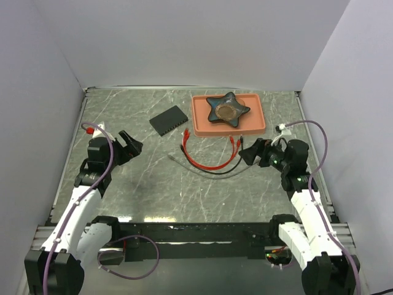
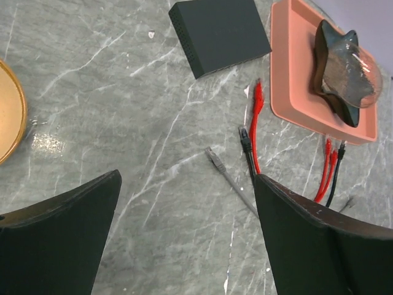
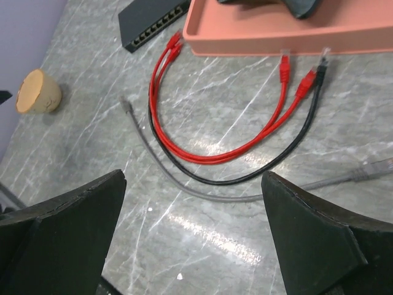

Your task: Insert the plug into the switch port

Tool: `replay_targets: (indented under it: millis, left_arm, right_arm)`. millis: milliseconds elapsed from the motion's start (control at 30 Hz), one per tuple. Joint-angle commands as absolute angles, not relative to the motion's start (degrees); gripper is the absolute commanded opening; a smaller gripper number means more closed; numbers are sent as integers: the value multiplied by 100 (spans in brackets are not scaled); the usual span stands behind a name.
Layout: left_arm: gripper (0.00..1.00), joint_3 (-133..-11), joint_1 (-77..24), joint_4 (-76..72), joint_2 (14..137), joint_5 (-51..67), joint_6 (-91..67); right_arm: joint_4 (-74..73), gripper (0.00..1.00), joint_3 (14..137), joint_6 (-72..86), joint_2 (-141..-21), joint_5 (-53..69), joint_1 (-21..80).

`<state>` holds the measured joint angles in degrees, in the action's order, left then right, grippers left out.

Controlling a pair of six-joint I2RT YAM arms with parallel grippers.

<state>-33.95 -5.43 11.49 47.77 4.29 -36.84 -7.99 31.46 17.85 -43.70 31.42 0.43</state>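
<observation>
black switch [image 1: 168, 120] beside salmon tray [image 1: 196, 117], loose cables [image 1: 209, 167] near both

We see bright, even light from overhead: the white walls [image 1: 184, 37] look flat, and the arms [image 1: 77, 206] lay only faint, soft shadows on the grey marble tabletop [image 1: 153, 190]. In both wrist views we catch pale glare patches on the polished stone. Close to the lens, the black fingers [image 2: 313, 246] of the left gripper [image 2: 187, 178] look soft-edged, while the switch [image 2: 221, 34] farther off is crisp and evenly lit
</observation>
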Motion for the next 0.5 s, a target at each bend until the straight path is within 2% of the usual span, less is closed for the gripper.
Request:
replay_targets:
  millis: [0, 200, 467]
  left_arm:
    - [96, -3551, -527, 1071, 4851, 230, -3647]
    - [96, -3314, -527, 1327, 4659, 263, -4200]
    - [96, -2479, -536, 985, 4579, 765, -4835]
  right_arm:
    - [-588, 99, 3374, 1802, -4605, 3367, 350]
    - [-826, 99, 3927, 1389, -5149, 2013, 1974]
    - [-1028, 99, 5009, 941, -7003, 977, 3567]
